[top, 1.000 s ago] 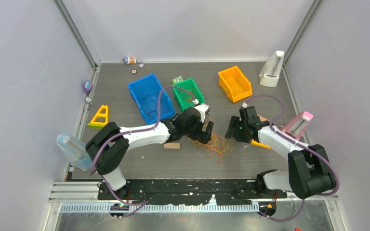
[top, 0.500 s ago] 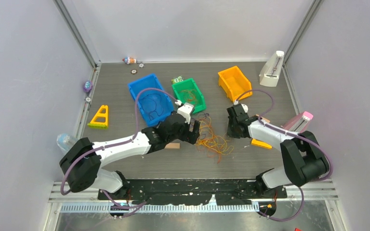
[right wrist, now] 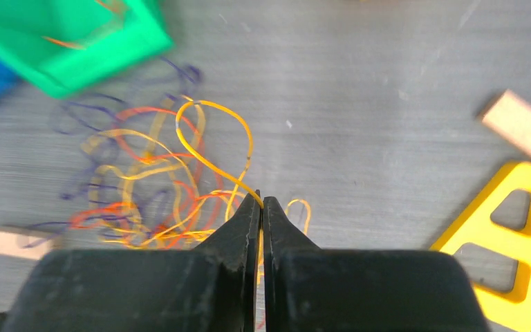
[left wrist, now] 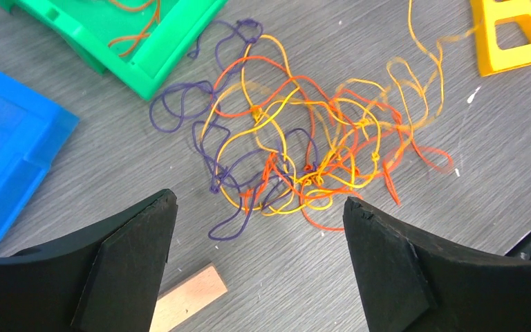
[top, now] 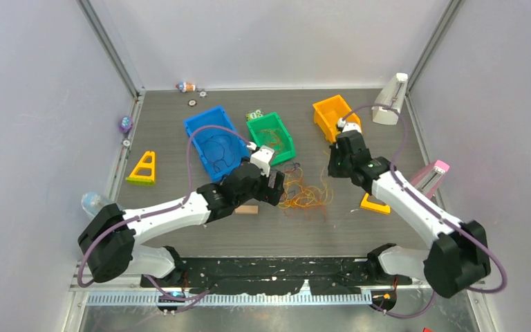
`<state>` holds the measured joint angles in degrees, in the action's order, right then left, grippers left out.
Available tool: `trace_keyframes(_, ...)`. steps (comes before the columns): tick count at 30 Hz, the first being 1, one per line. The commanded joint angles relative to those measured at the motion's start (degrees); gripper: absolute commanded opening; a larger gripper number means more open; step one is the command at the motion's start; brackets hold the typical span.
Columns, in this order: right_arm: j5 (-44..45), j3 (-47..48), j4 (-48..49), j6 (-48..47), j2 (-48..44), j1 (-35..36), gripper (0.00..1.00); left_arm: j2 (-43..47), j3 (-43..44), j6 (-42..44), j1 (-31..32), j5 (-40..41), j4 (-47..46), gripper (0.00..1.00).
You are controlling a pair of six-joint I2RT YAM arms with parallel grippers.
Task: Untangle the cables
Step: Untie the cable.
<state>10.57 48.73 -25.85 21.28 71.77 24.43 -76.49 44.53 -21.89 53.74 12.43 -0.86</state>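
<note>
Tangle of thin orange, yellow, red and purple cables (top: 304,196) sprawls mid-table, longer left-to-right, just near of the green plastic bin (left wrist: 169,57). Right gripper (right wrist: 262,202) is clenched on a yellow strand; left gripper (left wrist: 259,200) hangs above, jaws spread wide. Bare grey table (top: 346,232) lies toward the near edge.

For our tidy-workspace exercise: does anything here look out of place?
Yes: the cables lie knotted in a heap beside the green bin, and a small purple object sits off the tabletop, at its left edge.
</note>
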Motion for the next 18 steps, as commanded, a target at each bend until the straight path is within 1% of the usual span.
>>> trace_keyframes(1, -5.7, 6.8, 0.9, -5.6, -7.1, 0.3, 0.05, 4.6, -0.4, 4.3, 0.3, -2.7, -4.9, 0.92)
trace_keyframes(4, -10.8, 10.1, 1.5, -6.4, -10.9, 0.3, 0.05, 6.5, 0.2, 7.2, 0.3, -6.4, -6.8, 0.94)
trace_keyframes(7, -18.7, 12.6, 3.0, -6.8, -13.5, 0.3, 0.05, 7.7, 1.2, 9.1, 0.3, -9.5, -8.2, 0.95)
trace_keyframes(9, -21.6, 13.6, 3.8, -6.6, -15.8, 0.3, 0.05, 8.4, 1.2, 10.3, 0.3, -11.5, -10.2, 0.96)
trace_keyframes(14, -24.0, 15.8, 5.3, -5.6, -18.3, 0.3, 0.05, 9.4, 2.3, 13.5, 0.2, -12.2, -15.9, 1.0)
trace_keyframes(18, -26.7, 16.9, 6.1, -5.2, -18.8, 0.3, 0.06, 7.1, 7.5, 15.5, 0.2, -11.8, -15.5, 0.99)
